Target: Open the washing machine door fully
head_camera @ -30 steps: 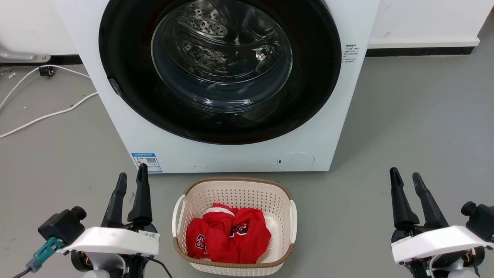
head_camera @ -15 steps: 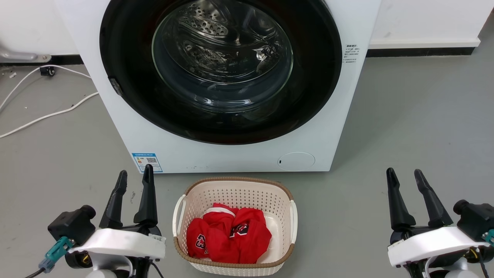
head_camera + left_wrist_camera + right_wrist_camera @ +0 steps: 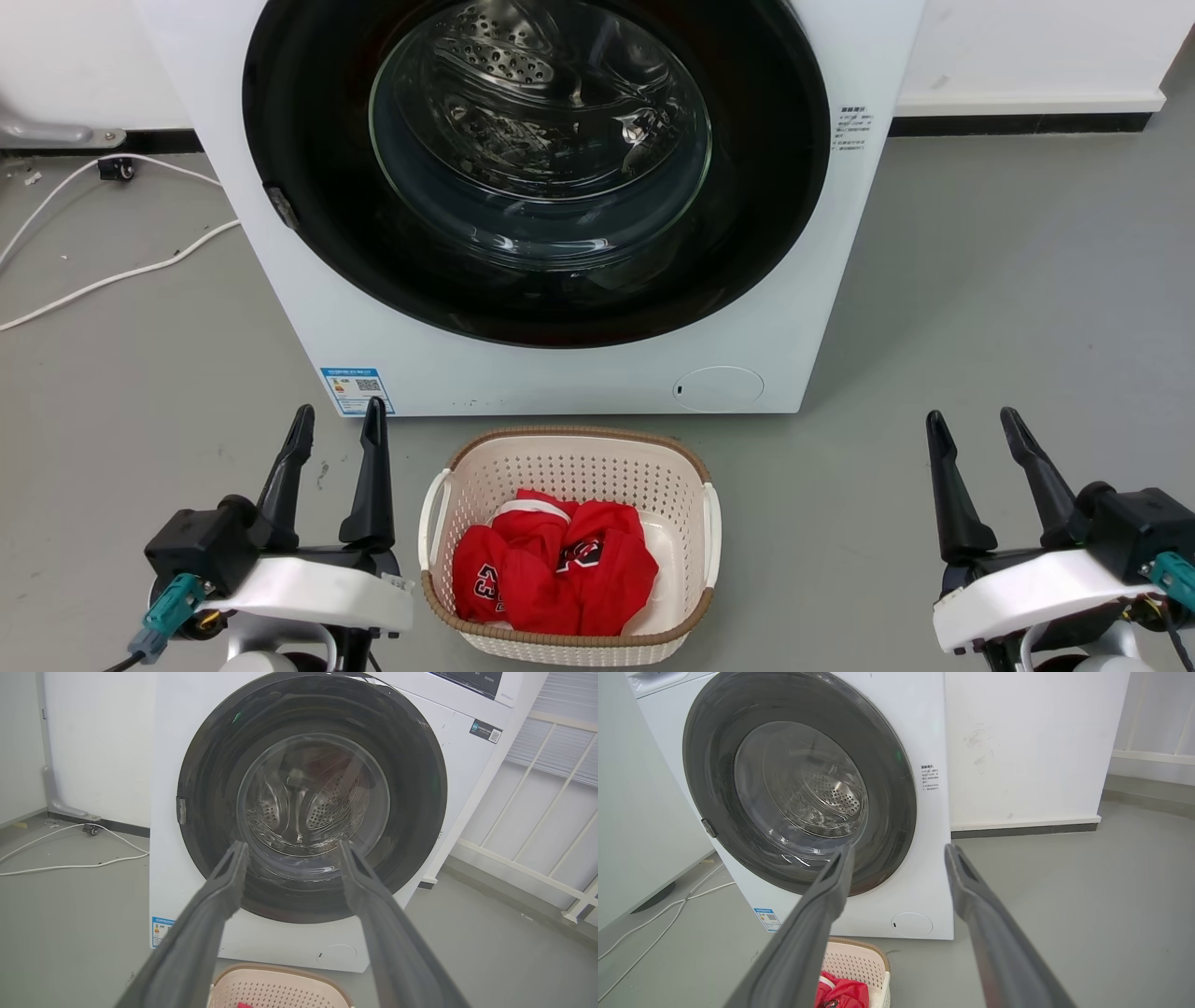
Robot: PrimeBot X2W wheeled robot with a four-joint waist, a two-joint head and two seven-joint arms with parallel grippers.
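Closed washing machine door (image 3: 770, 168); ctrl panel (image 3: 467, 678), railing (image 3: 565, 721) in L wrist view

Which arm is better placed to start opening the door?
Left, likely: the left gripper sits nearer the small grey tab on the round glossy black door, at its left edge; the right gripper is farther.

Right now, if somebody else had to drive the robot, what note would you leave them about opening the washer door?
Left gripper: open, holding nothing, left of the basket.
Right gripper: open, holding nothing, far out to the right.
Washing machine door: shut flat against the white machine; small grey tab on its left edge.
Done: nothing yet; neither gripper touches the door.
Left: reach the door, probably at that tab, and swing it fully open. Mind the basket of red clothes just in front.
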